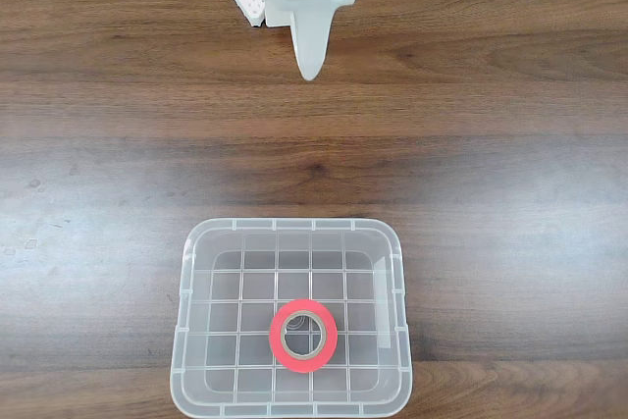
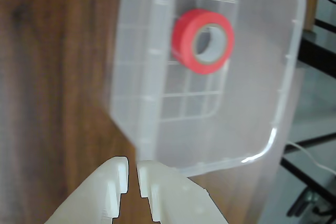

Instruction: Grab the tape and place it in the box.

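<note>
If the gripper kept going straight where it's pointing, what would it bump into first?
Probably the box: in the wrist view its near wall lies just ahead of the gripper. Depth is unclear.

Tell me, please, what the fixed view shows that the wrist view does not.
Only the fixed view shows the whole box outline standing on the wooden table, with a wide stretch of bare wood between it and the claw.

Only the wrist view shows the claw's two white fingertips nearly together with nothing between them, and dark frame bars beyond the table edge.

Both show the tape lying flat inside the box, apart from the claw.
</note>
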